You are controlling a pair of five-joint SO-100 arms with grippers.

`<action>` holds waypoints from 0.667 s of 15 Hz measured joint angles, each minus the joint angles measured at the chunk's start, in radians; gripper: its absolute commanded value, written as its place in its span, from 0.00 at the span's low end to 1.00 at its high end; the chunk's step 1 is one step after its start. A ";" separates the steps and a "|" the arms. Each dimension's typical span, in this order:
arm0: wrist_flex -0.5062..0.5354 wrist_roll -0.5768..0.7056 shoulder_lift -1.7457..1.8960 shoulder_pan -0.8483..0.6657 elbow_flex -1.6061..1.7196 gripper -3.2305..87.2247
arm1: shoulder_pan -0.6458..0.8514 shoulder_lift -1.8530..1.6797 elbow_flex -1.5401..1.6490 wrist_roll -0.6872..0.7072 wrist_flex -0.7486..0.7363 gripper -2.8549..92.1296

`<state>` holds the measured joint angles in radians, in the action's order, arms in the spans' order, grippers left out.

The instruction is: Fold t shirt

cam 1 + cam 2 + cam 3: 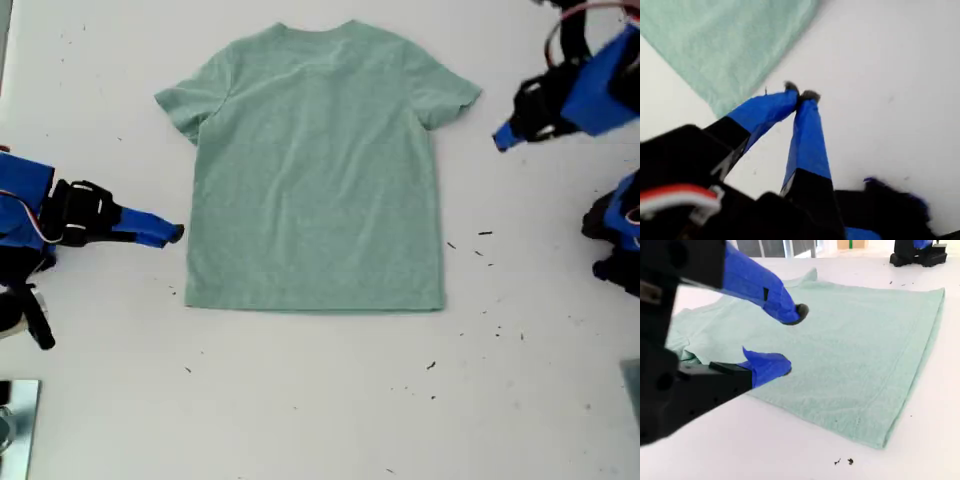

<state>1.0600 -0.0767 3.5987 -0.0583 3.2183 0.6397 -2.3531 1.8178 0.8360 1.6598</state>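
The pale sage-green t shirt (315, 165) lies spread flat on the white table, collar toward the top of the exterior view and hem toward the bottom. My second gripper (168, 233) (792, 339) sits at the shirt's side edge (840, 355) on the exterior view's left, open, one finger above the cloth and one at its border. My first gripper (503, 137) (801, 94) is on the exterior view's right, shut on nothing, just off the tip of the sleeve (450, 95) (730, 45).
Small dark specks (485, 240) dot the table to the right of and below the shirt in the exterior view. An arm base (615, 240) (917, 252) stands at that view's right edge. A shiny plate (15, 425) lies in its bottom-left corner.
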 measured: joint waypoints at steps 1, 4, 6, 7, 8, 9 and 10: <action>0.000 0.000 0.000 0.000 0.000 0.18 | 0.061 0.110 -0.143 0.083 0.009 0.05; 0.000 0.000 0.000 0.000 0.000 0.20 | 0.219 0.273 -0.295 0.262 -0.011 0.45; 0.000 0.000 0.000 0.000 0.000 0.20 | 0.282 0.296 -0.298 0.328 -0.038 0.46; 0.000 0.000 0.000 0.000 0.000 0.20 | 0.310 0.310 -0.298 0.348 -0.058 0.46; 0.000 0.000 0.000 0.000 0.000 0.20 | 0.348 0.330 -0.291 0.364 -0.086 0.47; 0.000 0.000 0.000 0.000 0.000 0.20 | 0.367 0.353 -0.281 0.371 -0.120 0.46; 0.000 0.000 0.000 0.000 0.000 0.20 | 0.367 0.379 -0.262 0.376 -0.160 0.46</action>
<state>1.0600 -0.0767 3.5987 -0.0583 3.2183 1.0063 -1.9742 1.5555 1.2118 1.5002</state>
